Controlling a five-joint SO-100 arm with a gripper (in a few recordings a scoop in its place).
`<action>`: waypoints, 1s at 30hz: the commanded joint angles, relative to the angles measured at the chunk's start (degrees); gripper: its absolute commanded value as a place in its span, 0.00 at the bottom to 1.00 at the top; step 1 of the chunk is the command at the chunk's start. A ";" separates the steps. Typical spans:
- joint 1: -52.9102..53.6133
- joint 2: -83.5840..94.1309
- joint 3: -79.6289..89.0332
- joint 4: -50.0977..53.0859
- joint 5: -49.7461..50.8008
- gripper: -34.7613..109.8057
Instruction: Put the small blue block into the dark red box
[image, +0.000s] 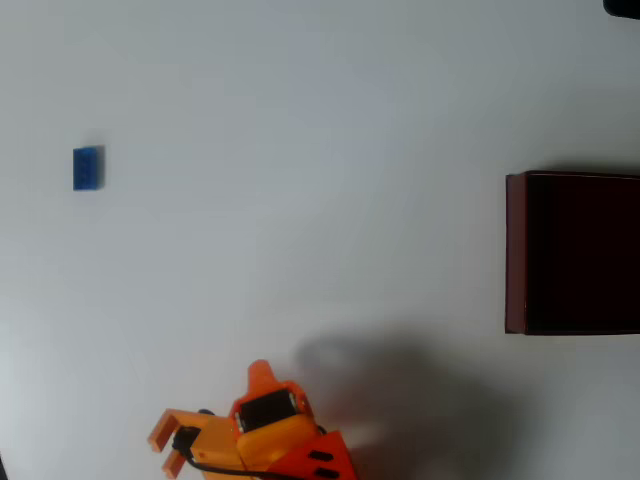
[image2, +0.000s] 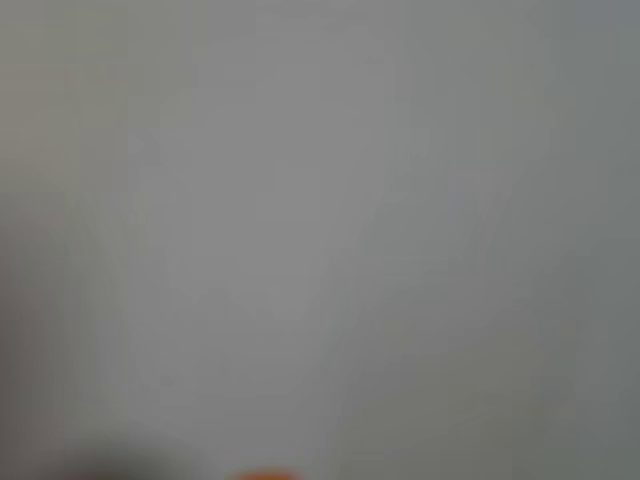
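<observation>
Orange and low in the overhead view, the gripper (image: 168, 448) had its two fingers a little apart with nothing between them, while the blue block (image: 88, 167) lay far up on the left of the white table (image: 300, 150), well apart from the red box (image: 515, 250) at the right edge.

In the overhead view the small blue block (image: 88, 168), a tiny bright blue rectangle, lies flat on the white bench (image: 300, 150) at far left. The dark red box (image: 515, 250), maroon-walled with a near-black inside, sits open-topped at the right edge, well apart.
</observation>
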 joint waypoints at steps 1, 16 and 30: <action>-0.35 0.35 0.26 0.88 1.05 0.24; -0.35 0.35 0.26 0.88 1.14 0.24; 0.26 0.53 -0.26 0.79 35.16 0.33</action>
